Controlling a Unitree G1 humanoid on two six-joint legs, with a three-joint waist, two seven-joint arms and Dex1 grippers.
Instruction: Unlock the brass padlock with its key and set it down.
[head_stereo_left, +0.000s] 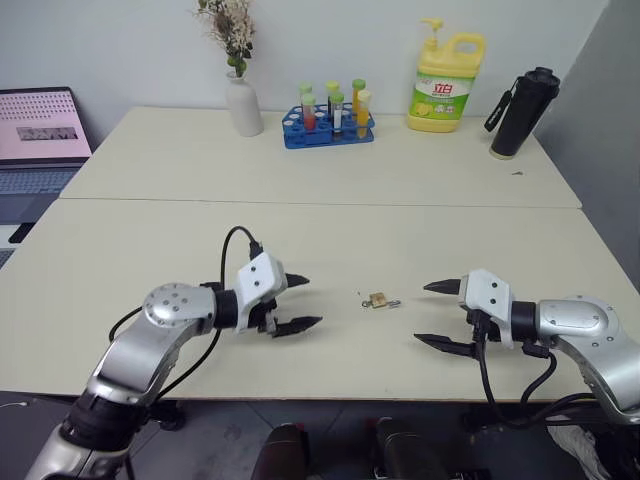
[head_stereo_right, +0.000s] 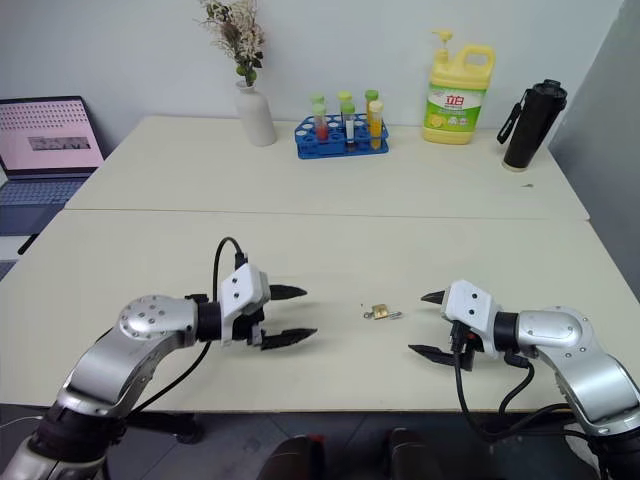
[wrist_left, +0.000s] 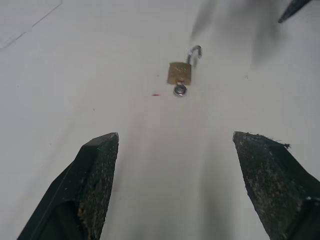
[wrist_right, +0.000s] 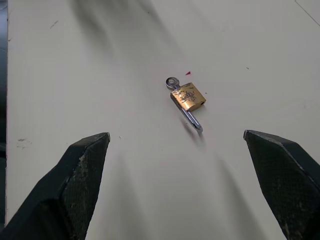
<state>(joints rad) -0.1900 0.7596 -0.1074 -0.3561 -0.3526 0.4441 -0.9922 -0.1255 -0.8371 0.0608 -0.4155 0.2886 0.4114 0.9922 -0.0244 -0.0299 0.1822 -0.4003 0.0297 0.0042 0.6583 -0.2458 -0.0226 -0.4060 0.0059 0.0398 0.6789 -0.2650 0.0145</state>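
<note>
On table (head_stereo_left: 150, 250) between my pincers: padlock (head_stereo_left: 378, 299), shackle sprung, key (wrist_right: 173, 82) still in. Left pincer (head_stereo_left: 297, 303) and right pincer (head_stereo_left: 432, 313) both wide, empty. Keep clear, don't nudge it.

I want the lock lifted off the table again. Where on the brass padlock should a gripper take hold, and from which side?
Probably the brass padlock by its flat body, from above, one finger on each long side. It lies flat on the table, with the key at one end and the open shackle at the other, so those ends are poor places to pinch.

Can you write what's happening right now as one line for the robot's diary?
brass padlock: on table, shackle open, key in it | left gripper: open | right gripper: open
</note>
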